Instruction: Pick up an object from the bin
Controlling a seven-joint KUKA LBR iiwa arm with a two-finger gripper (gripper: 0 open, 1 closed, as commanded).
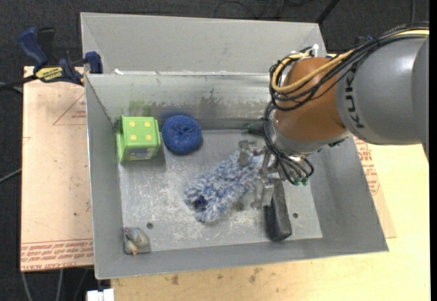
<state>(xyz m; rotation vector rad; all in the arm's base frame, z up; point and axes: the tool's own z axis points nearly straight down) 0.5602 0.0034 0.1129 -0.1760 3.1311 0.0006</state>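
My gripper [262,180] is low in the right half of the bin, under the arm's orange cover. Its metal body sits at the right end of a fuzzy blue-and-white cloth strip [218,189], which lies slanted across the bin's middle and touches the gripper or comes very close to it. Just below the gripper, toward the front right, is a dark elongated piece [276,219]. I cannot tell whether this piece is a loose thing or part of the gripper.
A green dice-like cube [140,137] and a round blue ball [181,134] stand side by side at the back left. A small grey lump [136,241] lies in the front left corner. The arm and its cables cover the bin's back right.
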